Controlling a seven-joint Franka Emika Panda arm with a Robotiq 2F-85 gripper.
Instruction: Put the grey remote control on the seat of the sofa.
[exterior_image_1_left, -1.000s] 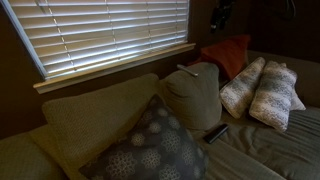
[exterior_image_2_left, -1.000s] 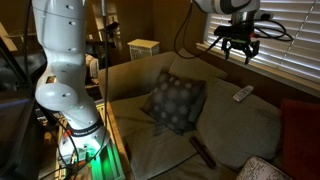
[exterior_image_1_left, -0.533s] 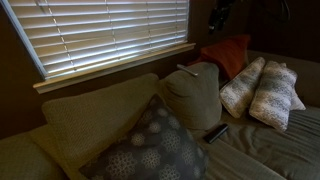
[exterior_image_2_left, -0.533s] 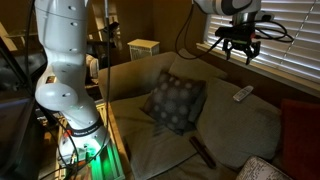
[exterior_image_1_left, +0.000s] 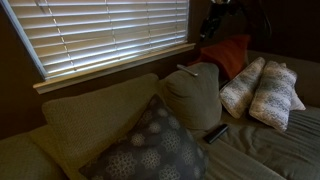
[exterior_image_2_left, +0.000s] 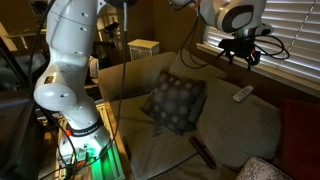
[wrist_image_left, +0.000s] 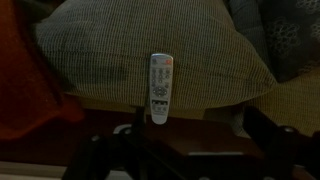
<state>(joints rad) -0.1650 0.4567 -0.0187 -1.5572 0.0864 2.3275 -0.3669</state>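
The grey remote control (wrist_image_left: 160, 88) lies on top of an upright back cushion; it also shows in both exterior views (exterior_image_1_left: 188, 70) (exterior_image_2_left: 242, 94). My gripper (exterior_image_2_left: 243, 56) hangs in the air above and behind it, near the window blinds, open and empty. In the wrist view its dark fingers (wrist_image_left: 185, 150) spread apart below the remote. It is at the top edge in an exterior view (exterior_image_1_left: 219, 17). The seat of the sofa (exterior_image_2_left: 165, 150) (exterior_image_1_left: 255, 155) is olive-tan and ribbed, below the cushions.
A darker black remote (exterior_image_2_left: 203, 152) (exterior_image_1_left: 217, 133) lies on the seat. A grey patterned throw pillow (exterior_image_2_left: 175, 100) leans on the back cushions. Two pale knit pillows (exterior_image_1_left: 260, 90) and a red cushion (exterior_image_1_left: 228, 55) sit further along. A window sill (exterior_image_1_left: 120, 65) runs behind.
The arm has shifted a little sideways above the sofa back and the gripper has dropped slightly toward the grey remote. The remotes and cushions have not moved.
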